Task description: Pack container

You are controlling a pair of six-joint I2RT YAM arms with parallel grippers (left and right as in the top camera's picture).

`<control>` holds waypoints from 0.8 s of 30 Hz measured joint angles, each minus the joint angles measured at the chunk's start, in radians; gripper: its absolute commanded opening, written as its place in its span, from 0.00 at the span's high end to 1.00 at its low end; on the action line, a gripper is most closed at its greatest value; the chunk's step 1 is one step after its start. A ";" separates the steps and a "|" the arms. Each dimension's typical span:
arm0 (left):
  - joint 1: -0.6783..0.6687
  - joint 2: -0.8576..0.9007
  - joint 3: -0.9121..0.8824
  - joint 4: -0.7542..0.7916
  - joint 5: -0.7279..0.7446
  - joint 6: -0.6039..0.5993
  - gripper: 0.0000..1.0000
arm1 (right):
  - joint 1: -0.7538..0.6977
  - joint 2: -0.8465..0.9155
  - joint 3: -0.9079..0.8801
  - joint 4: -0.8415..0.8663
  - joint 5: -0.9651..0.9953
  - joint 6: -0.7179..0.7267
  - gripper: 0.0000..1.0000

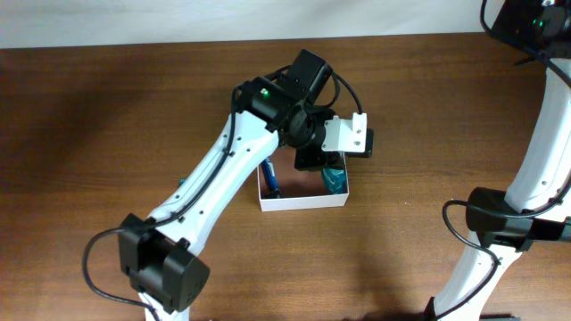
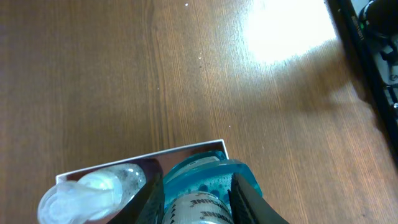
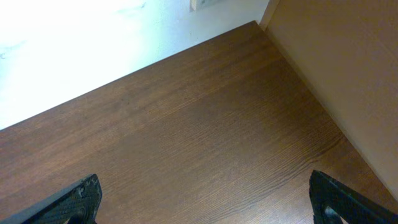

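Teal plastic fills the gap between the jaws of the left claw point(image 2: 199, 182): both fingers point(image 2: 154, 198) press against the sides of a teal bottle point(image 2: 210, 169), so the claw is partly closed and gripping it.

Position of the container point(image 1: 303, 204): directly beneath the left claw. Its white far wall point(image 2: 186, 149) runs just ahead of the fingertips in the wrist view. The gripped bottle is held up over the container, at the corner nearest the claw.

Contents:
- A clear bottle with a pale cap point(image 2: 93, 190) lies just beside the claw, off the finger at the left of the wrist view.
- A slim blue item point(image 1: 270, 179) lies on the far side of the container from the claw, against the opposite wall.

The right claw point(image 3: 205, 208) is spread fully wide and holds nothing. Only bare brown wood of the table point(image 3: 186, 124) lies below and ahead of it. The container is well apart from this claw.
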 measured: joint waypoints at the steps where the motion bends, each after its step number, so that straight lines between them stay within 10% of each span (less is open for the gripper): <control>1: 0.000 0.008 0.000 0.004 0.002 0.000 0.99 | 0.000 0.000 0.000 0.000 0.000 0.000 0.02; 24: 0.000 0.138 0.000 0.078 0.011 0.000 0.99 | 0.000 0.000 0.000 0.000 0.000 0.000 0.02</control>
